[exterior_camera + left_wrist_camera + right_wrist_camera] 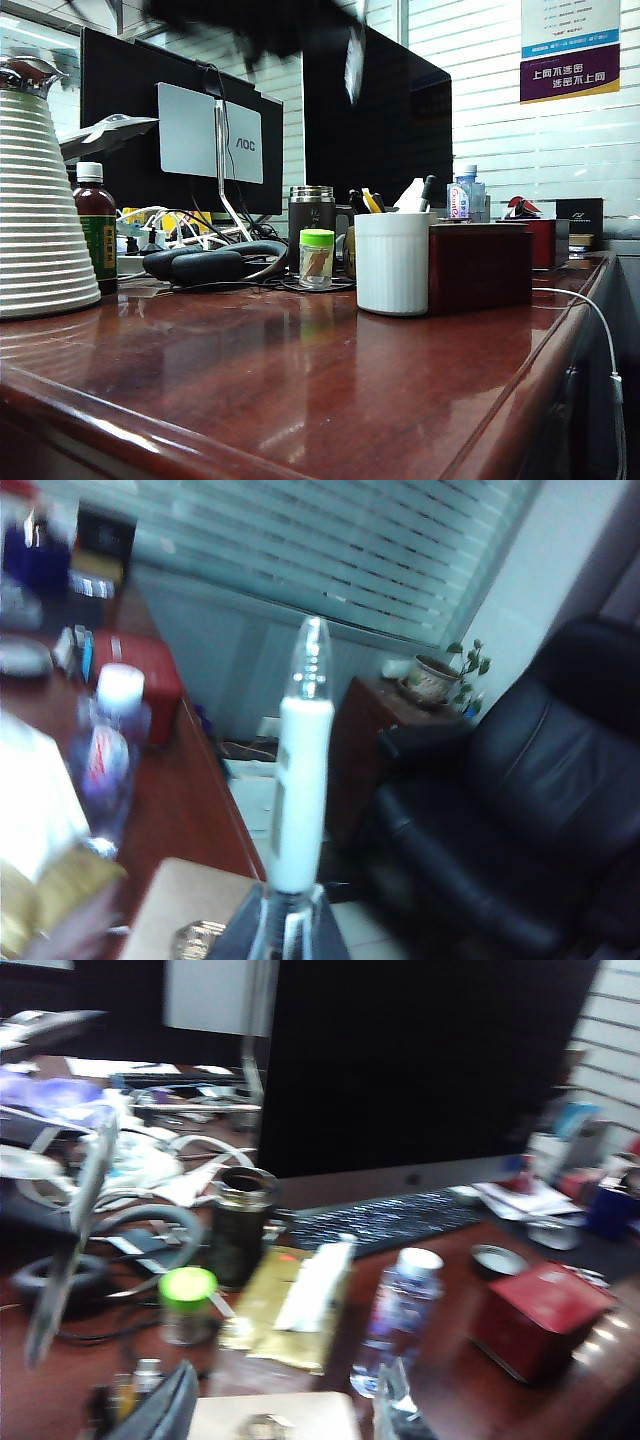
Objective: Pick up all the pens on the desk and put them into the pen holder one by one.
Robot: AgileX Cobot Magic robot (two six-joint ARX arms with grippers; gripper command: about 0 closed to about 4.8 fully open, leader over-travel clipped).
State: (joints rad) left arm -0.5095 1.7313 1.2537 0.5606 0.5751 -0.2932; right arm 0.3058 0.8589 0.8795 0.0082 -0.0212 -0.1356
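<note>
White-barrelled pen (303,770) sits clamped in the left gripper (290,920), light and slippery, best held mid-barrel; right gripper (285,1400) hangs open, empty.

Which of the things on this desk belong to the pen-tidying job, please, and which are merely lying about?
Job:
- white-barrelled pen, gripped in the shut left gripper
- white ribbed pen holder
- desk

Lying about:
- thermos mug
- green-capped jar
- brown medicine bottle
- headphones
- dark red-brown box
</note>
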